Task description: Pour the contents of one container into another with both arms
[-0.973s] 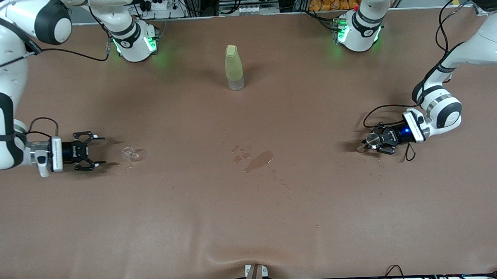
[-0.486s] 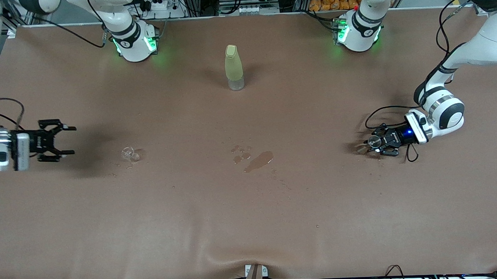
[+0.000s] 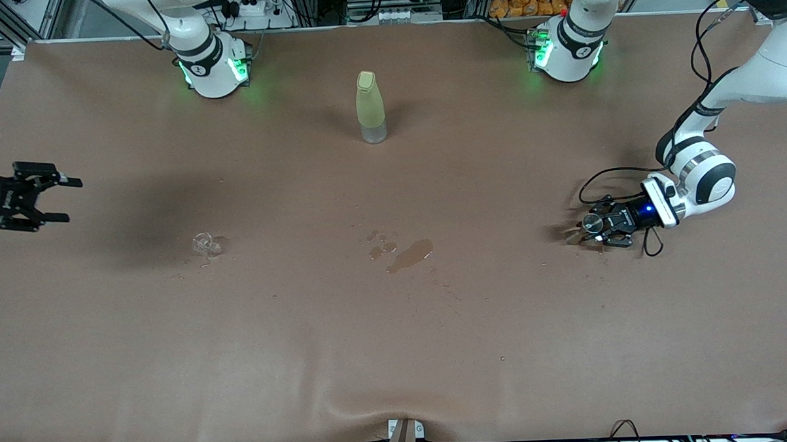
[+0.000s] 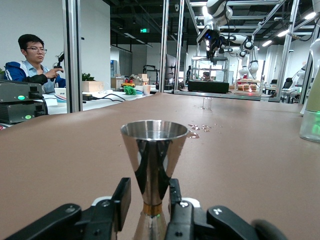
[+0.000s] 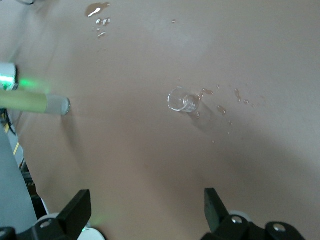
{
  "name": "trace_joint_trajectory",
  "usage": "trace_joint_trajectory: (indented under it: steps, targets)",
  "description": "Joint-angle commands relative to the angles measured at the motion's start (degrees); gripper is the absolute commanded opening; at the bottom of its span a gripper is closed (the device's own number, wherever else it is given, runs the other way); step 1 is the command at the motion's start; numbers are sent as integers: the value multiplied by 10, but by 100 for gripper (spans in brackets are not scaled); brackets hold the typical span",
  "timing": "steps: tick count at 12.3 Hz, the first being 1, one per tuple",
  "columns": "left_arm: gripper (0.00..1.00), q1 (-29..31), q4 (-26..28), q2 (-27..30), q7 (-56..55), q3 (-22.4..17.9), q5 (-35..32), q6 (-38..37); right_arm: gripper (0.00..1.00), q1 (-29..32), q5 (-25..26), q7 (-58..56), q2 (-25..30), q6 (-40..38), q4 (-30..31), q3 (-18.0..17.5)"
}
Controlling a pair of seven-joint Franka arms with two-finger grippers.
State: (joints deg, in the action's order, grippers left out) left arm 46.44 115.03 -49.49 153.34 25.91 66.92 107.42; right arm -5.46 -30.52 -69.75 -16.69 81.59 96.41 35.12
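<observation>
The clear glass container (image 3: 206,244) stands alone on the brown table toward the right arm's end, and the right wrist view shows it (image 5: 182,101) from above with droplets around it. My right gripper (image 3: 72,201) hangs open and empty in the air over that end of the table (image 5: 146,200). The grey-rimmed metal cup (image 3: 590,222) stands on the table toward the left arm's end. My left gripper (image 3: 587,231) is low around it. In the left wrist view the cup (image 4: 154,150) rises between the fingers (image 4: 123,197), with a thin gap on one side.
A tall yellow-green bottle (image 3: 370,107) stands upright mid-table, farther from the front camera than both cups. A wet spill (image 3: 409,254) with small drops lies at the table's middle. A fold in the table cover (image 3: 400,407) runs along the near edge.
My right gripper has drawn away from the clear cup, rising and moving out toward its end of the table. The left gripper has shifted only slightly by the metal cup.
</observation>
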Motion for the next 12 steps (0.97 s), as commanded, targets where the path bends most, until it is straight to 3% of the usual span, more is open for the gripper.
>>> trace_joint_trajectory:
  steps: [1,5,10,12]
  targets:
    - [52,1,1,-1,1,-3,-14,-12,100,-35,55,106,54,7,5,8]
    - [62,4,-2,-2,-3,-5,-14,-13,100,-69,122,252,97,11,-45,-9]
    - [62,4,-2,0,-7,-27,-15,-45,100,-49,193,443,158,6,-59,-126]
    - [62,5,-7,3,-27,-37,-36,-55,100,-3,210,497,176,5,-59,-203]
